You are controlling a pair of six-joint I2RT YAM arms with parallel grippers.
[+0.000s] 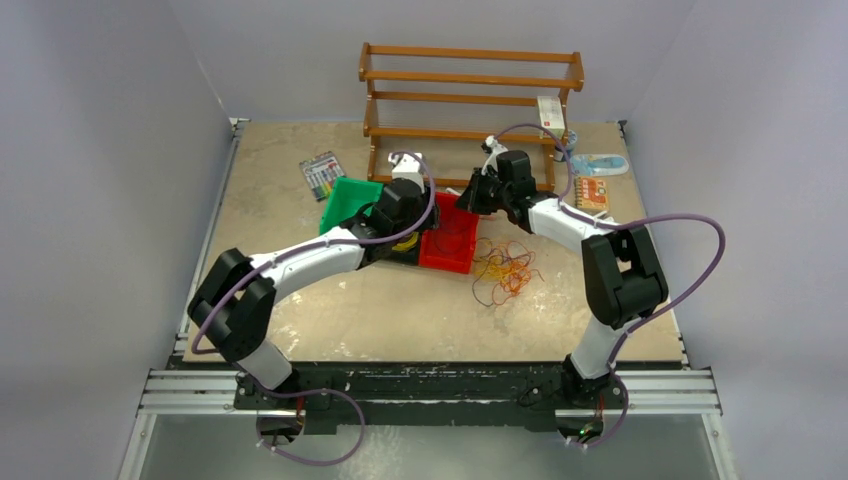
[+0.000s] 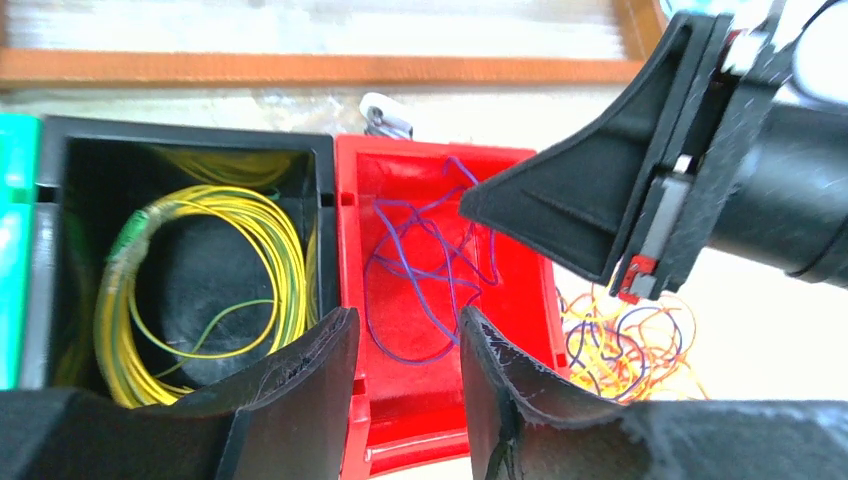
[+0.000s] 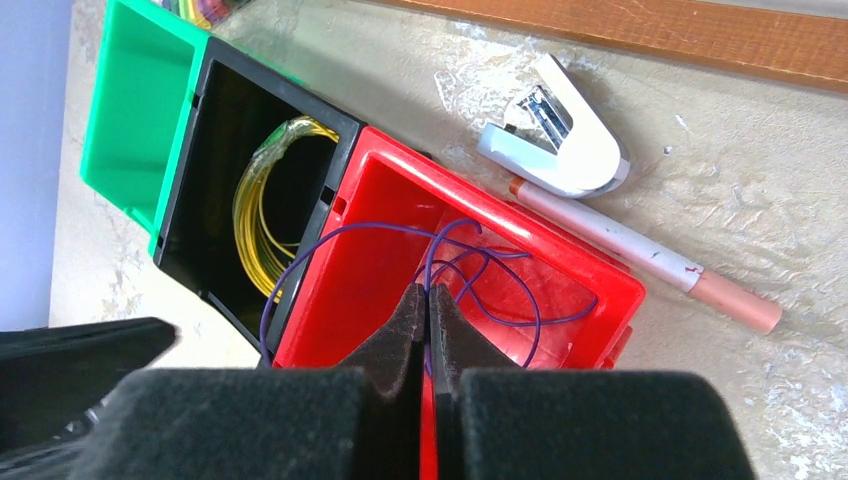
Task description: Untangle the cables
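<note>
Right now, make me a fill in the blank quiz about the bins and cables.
The black bin holds a coil of ____ cable. The red bin holds loose ____ cables. The unsorted tangle lies on the ____.
Missing: yellow, purple, table.

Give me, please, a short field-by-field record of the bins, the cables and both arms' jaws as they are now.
green bin: looks empty
black bin: holds a yellow cable coil
red bin: holds loose purple cables
tangled cables: orange, yellow and purple, on the table beside the red bin
left jaws: apart, empty, above the black and red bins
right jaws: shut, tips over the red bin by a purple strand; grip unclear
behind bins: white stapler, pen
</note>
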